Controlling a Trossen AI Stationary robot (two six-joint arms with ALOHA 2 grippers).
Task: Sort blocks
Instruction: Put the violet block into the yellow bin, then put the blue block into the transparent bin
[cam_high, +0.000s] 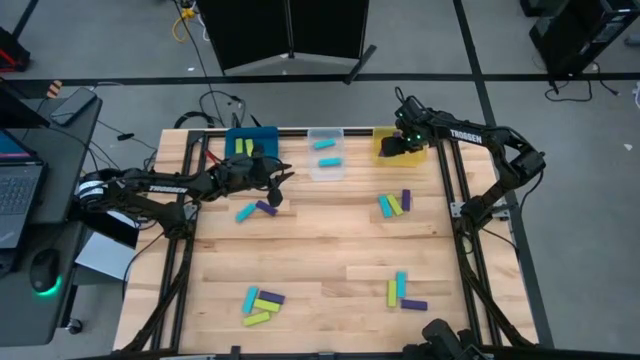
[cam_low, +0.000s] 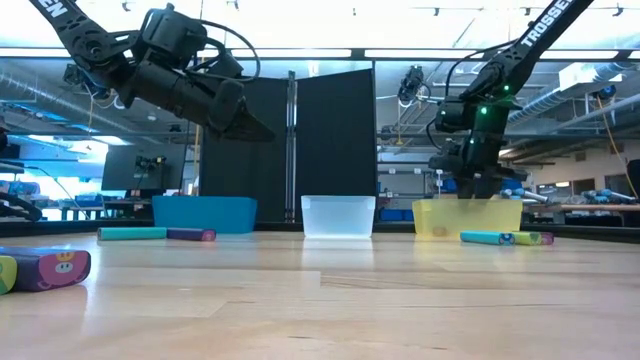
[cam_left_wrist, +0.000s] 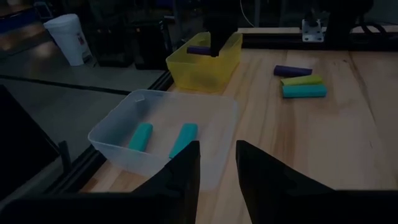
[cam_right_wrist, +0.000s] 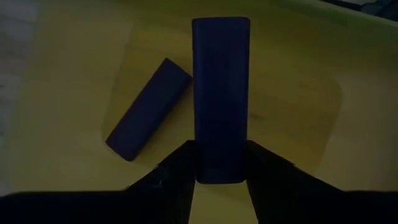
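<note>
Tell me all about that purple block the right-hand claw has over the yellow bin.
The purple block is a small, smooth, plastic-looking bar with rounded corners. It sits lengthwise between the right gripper fingers, which flank its near end, pointing down into the yellow bin. A second purple block already lies loose on the bin floor beside it, slanted and not touching it.

text: "TROSSEN" showing in white on right arm (cam_high: 466, 133) | same word showing on left arm (cam_high: 160, 183) | partial letters on both arms in low view
</note>
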